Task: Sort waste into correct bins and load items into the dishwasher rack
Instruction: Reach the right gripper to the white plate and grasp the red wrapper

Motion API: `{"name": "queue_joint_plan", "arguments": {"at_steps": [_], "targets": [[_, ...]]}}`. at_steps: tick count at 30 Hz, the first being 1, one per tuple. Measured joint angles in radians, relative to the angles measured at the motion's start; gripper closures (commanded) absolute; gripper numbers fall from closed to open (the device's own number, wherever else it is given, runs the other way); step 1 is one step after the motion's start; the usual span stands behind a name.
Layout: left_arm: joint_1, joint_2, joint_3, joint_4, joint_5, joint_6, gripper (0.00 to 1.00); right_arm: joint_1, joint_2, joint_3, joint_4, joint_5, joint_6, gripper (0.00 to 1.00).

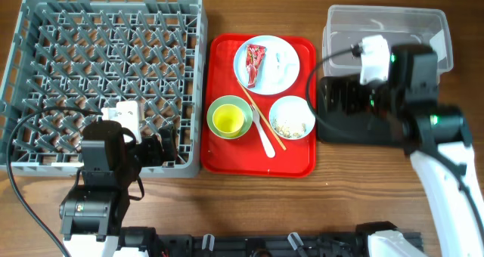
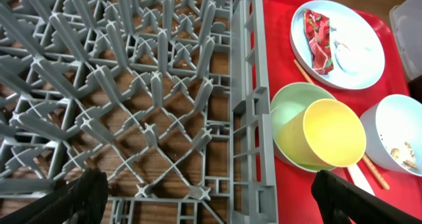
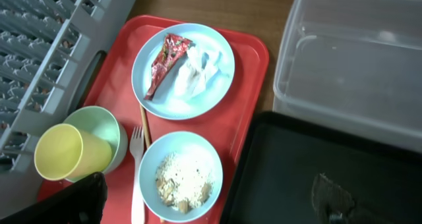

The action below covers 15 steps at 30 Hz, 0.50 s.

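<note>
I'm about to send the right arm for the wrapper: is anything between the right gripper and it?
Nothing visible. The right gripper hangs open over the black tray, and the red snack wrapper lies uncovered on the pale plate, with the crumpled tissue beside it.

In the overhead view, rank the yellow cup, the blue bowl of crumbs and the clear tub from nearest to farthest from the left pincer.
From the left pincer:
1. yellow cup, in the green bowl, red tray's left side
2. blue bowl of crumbs, tray's right side
3. clear tub, table's far right
</note>
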Motion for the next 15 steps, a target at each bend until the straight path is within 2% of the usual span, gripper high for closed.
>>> {"name": "queue_joint_plan", "arguments": {"at_steps": [1, 6, 10, 15], "targets": [[0.0, 0.0, 0.0, -0.001, 0.002, 0.0, 0.0, 0.0, 0.068, 0.073, -0.016, -0.01, -0.022, 0.0], [0.0, 0.0, 0.0, -0.001, 0.003, 0.0, 0.0, 0.0, 0.09, 0.098, 0.02, -0.098, 0.019, 0.01], [0.0, 0.001, 0.0, -0.001, 0.003, 0.0, 0.0, 0.024, 0.106, 0.129, 0.004, -0.095, 0.05, 0.01], [0.0, 0.002, 0.001, -0.001, 0.003, 0.0, 0.0, 0.102, 0.27, 0.351, -0.094, -0.068, 0.064, 0.01]]}}
